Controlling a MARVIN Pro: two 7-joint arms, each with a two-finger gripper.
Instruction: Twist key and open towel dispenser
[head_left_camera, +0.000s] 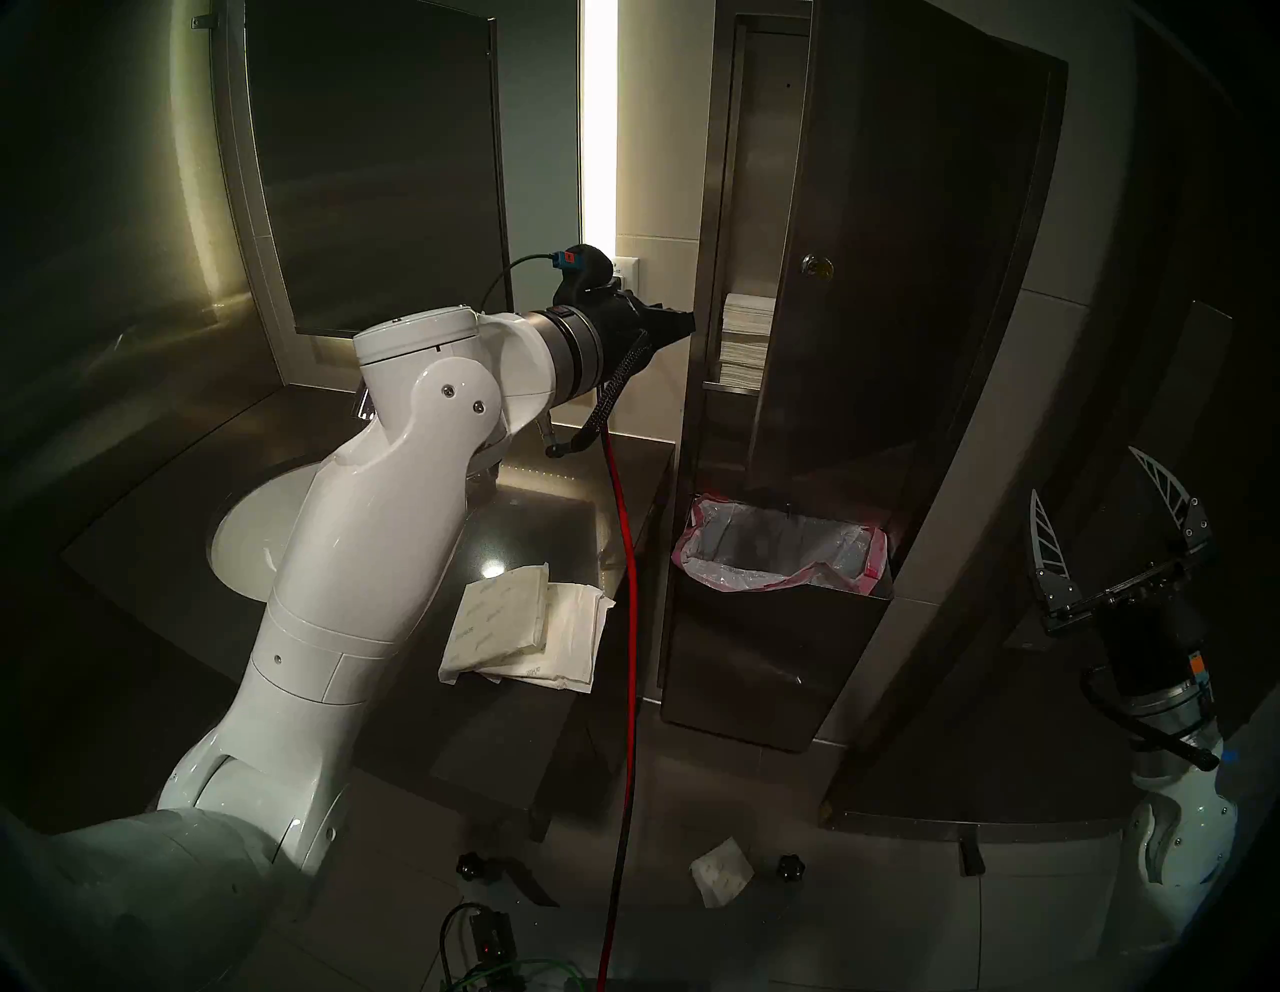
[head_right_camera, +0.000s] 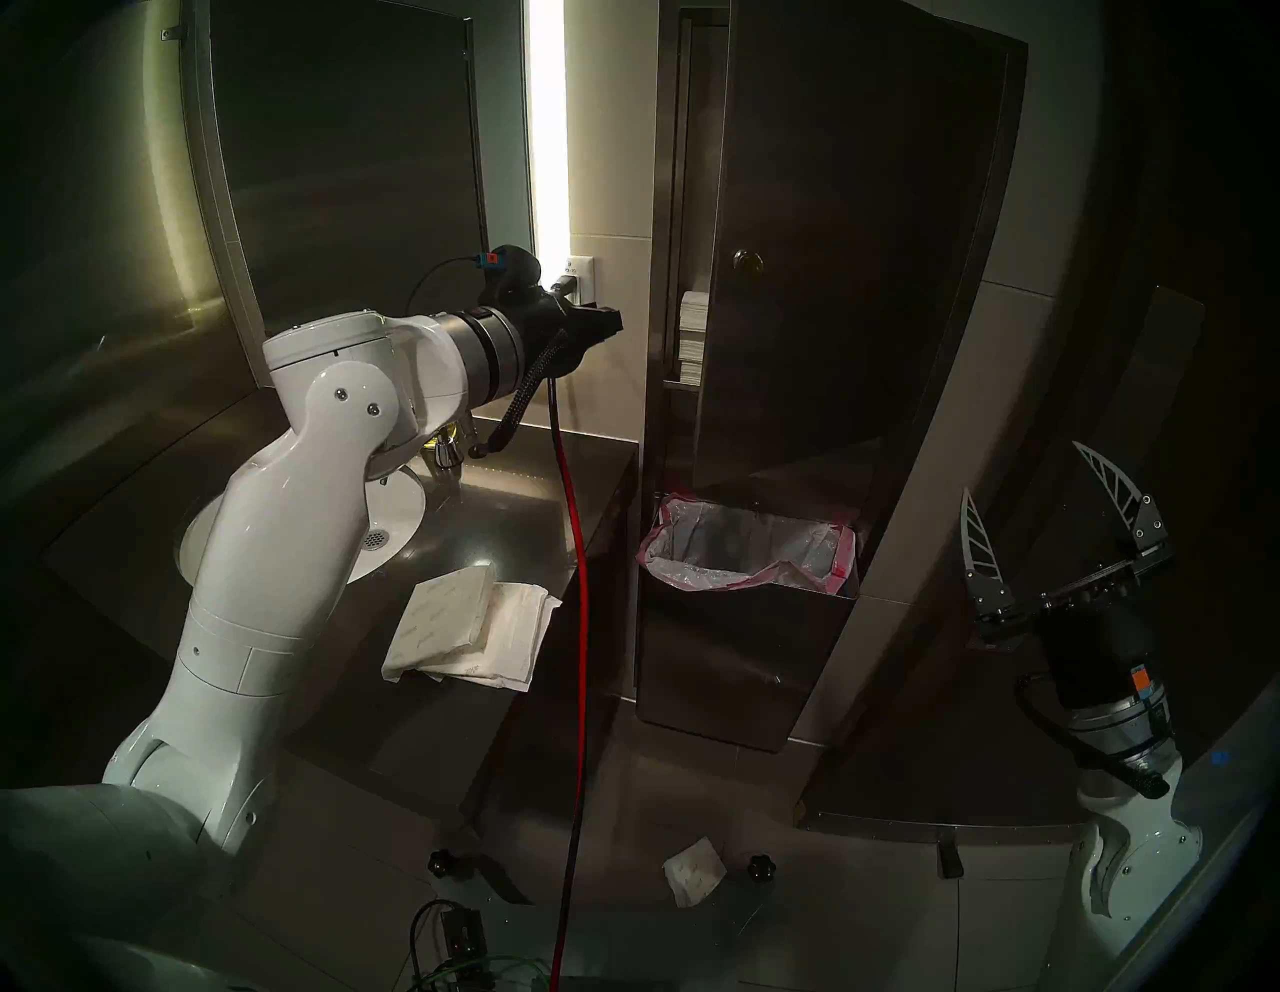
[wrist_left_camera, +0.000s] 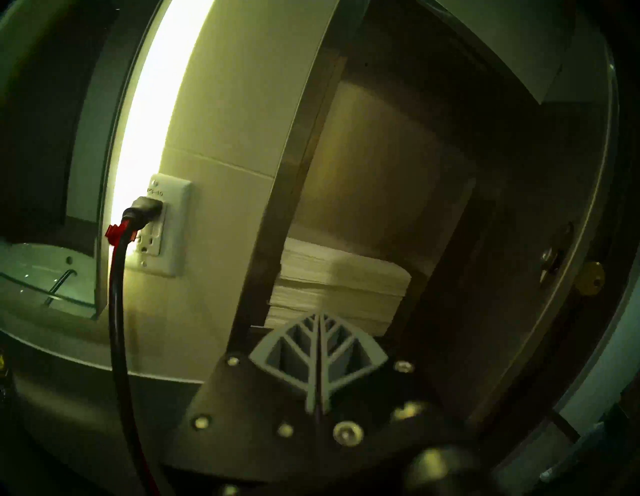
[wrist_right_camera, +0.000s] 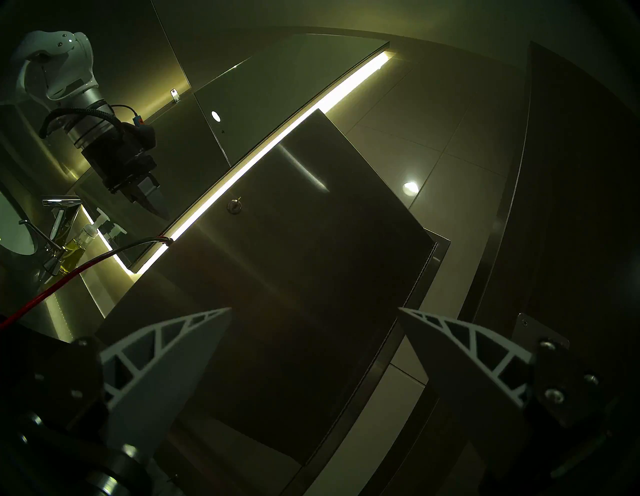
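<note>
The towel dispenser (head_left_camera: 900, 312) is a tall steel wall cabinet. Its long door stands ajar, swung out from the left side, and a stack of white paper towels (head_left_camera: 744, 339) shows in the gap. The key (head_left_camera: 816, 264) is a small round knob near the door's left edge, also seen as the key (wrist_right_camera: 234, 206) in the right wrist view. My left gripper (head_left_camera: 682, 324) is shut on nothing, its tips short of the gap, just left of the cabinet's left frame, below the key and apart from it; the left gripper (wrist_left_camera: 320, 317) points at the towel stack (wrist_left_camera: 339, 284). My right gripper (head_left_camera: 1084, 472) is open, low and to the right of the door.
A bin with a pink-edged bag (head_left_camera: 776, 547) sits at the cabinet's foot. A red cable (head_left_camera: 623, 554) hangs from the wall outlet (wrist_left_camera: 166, 225) past the counter edge. Towel packs (head_left_camera: 526, 623) lie on the counter beside the sink (head_left_camera: 249, 533). A crumpled towel (head_left_camera: 720, 869) lies on the floor.
</note>
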